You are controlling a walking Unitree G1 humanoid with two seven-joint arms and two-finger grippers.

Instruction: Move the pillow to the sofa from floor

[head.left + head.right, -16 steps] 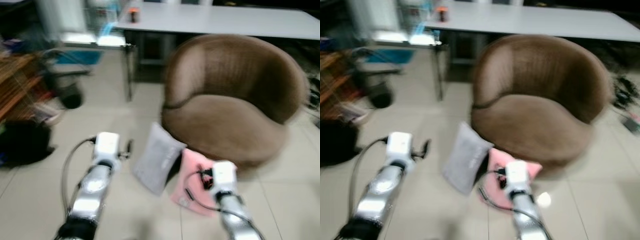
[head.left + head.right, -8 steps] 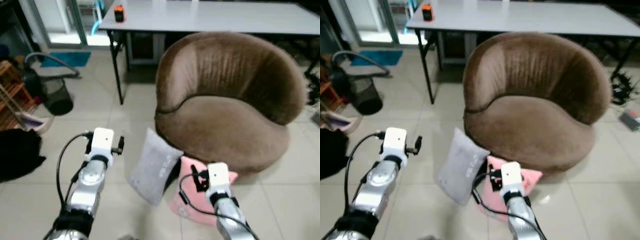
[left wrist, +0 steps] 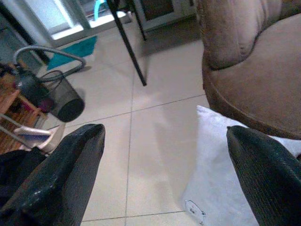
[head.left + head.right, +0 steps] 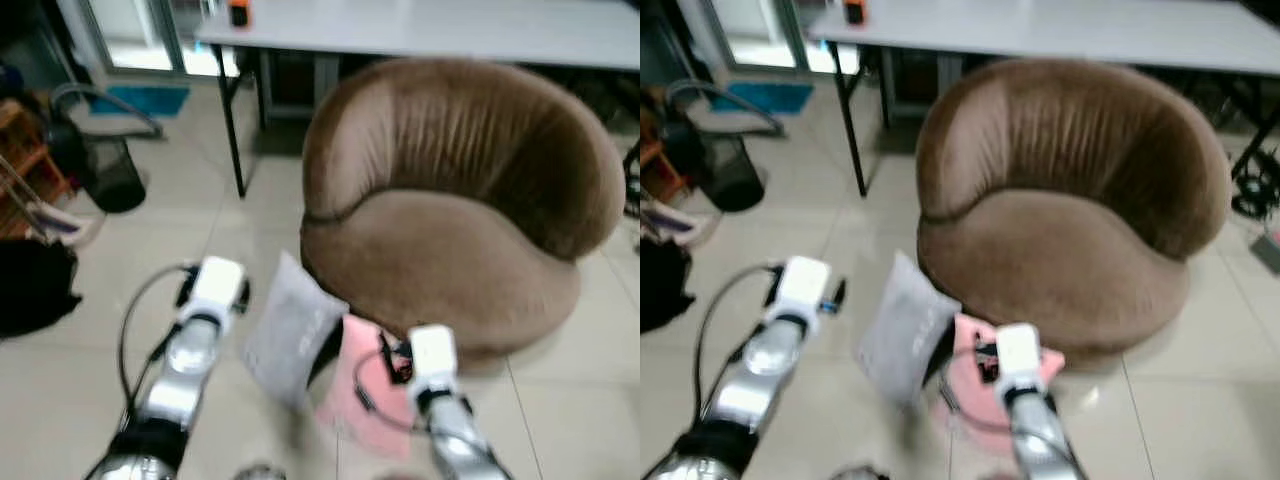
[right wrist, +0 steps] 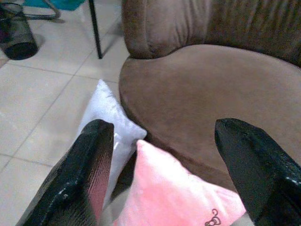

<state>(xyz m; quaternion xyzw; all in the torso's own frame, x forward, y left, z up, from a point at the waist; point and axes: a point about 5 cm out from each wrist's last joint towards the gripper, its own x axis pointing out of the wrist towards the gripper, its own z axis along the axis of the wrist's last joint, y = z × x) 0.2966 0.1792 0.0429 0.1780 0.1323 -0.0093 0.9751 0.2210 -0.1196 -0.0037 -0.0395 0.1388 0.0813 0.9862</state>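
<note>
on the tiled floor [image 4: 90, 370], a soft grey square pillow [image 4: 288, 330] and a pink cushion [image 5: 174, 197] lean against the round brown velvet sofa [image 4: 460, 200]. both left gripper [image 3: 164, 141] and right gripper [image 5: 160, 141] hover with fingers spread, holding nothing; the lift is not yet begun.

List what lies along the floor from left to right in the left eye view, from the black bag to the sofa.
Black bag → left claw → grey pillow → pink pillow → brown sofa. Both pillows lean against the sofa's front; both claws are open.
</note>
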